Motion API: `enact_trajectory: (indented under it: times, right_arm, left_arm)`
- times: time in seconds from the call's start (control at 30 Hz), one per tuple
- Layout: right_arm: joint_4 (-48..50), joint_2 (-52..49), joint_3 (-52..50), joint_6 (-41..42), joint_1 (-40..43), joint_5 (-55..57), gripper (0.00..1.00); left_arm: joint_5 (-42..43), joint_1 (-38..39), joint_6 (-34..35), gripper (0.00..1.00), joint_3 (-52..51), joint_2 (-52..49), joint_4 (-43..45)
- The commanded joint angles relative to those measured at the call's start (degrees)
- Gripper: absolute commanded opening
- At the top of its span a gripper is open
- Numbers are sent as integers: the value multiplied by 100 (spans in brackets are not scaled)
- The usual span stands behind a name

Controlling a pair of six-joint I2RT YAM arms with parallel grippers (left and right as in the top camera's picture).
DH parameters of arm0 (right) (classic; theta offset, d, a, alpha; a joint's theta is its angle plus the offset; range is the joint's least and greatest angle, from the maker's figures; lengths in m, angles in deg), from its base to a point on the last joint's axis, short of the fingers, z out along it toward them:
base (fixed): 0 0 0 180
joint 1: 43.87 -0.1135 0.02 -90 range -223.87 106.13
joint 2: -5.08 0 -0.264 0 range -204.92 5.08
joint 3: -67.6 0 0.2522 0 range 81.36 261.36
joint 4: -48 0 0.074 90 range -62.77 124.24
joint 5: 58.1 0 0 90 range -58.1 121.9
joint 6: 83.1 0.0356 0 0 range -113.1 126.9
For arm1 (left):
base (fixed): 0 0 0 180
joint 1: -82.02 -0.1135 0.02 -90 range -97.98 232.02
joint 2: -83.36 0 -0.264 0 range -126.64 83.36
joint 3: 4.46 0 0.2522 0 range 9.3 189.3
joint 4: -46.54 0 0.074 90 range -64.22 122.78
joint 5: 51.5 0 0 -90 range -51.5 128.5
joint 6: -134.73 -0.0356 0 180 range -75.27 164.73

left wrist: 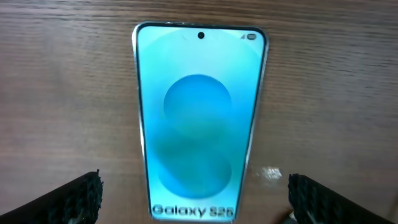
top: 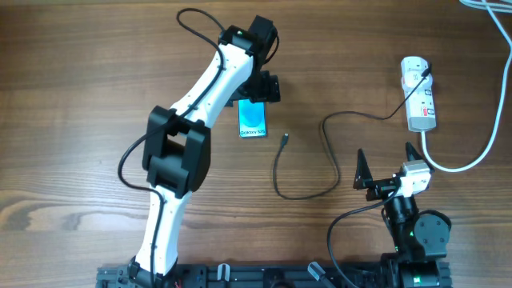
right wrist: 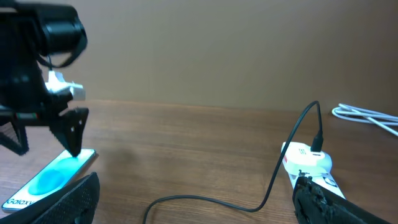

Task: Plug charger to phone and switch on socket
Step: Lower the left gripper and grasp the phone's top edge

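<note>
Looking early-ish tbh: charger (top: 362, 114) sits in the socket (top: 419, 94), but its tip (top: 285, 140) lies loose on the desk (top: 80, 80), outside the wide-open left fingers (left wrist: 74, 198) straddling the phone (top: 253, 120); right fingers (right wrist: 68, 202) gape empty too.

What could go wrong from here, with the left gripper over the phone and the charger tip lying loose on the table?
1. The left gripper is open astride the phone; closing off-centre might skew or slide it on the smooth wood.
2. The charger loops across the table from the socket; dragging its tip to the phone may tug the plug or shift the socket.
3. The open right gripper sits beside that loop and could snag it.
</note>
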Motion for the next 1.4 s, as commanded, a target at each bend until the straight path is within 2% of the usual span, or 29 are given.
enact_trajectory:
  times: [0.0, 1.0, 1.07, 1.2, 1.37]
  right_arm:
    - [13, 35, -7, -61, -9, 76, 100]
    - [13, 35, -7, -63, -9, 79, 100]
    - [13, 35, -7, -61, -9, 76, 100]
    - [13, 35, -7, -61, -9, 79, 100]
    - [11, 35, -7, -59, -9, 79, 100]
  left_arm:
    - [-33, -4, -177, 100, 101, -293, 114]
    - [31, 17, -179, 100, 92, -975, 249]
    - [31, 17, -179, 96, 90, -977, 251]
    - [26, 17, -179, 81, 90, -977, 251]
    - [28, 17, -177, 80, 92, -977, 249]
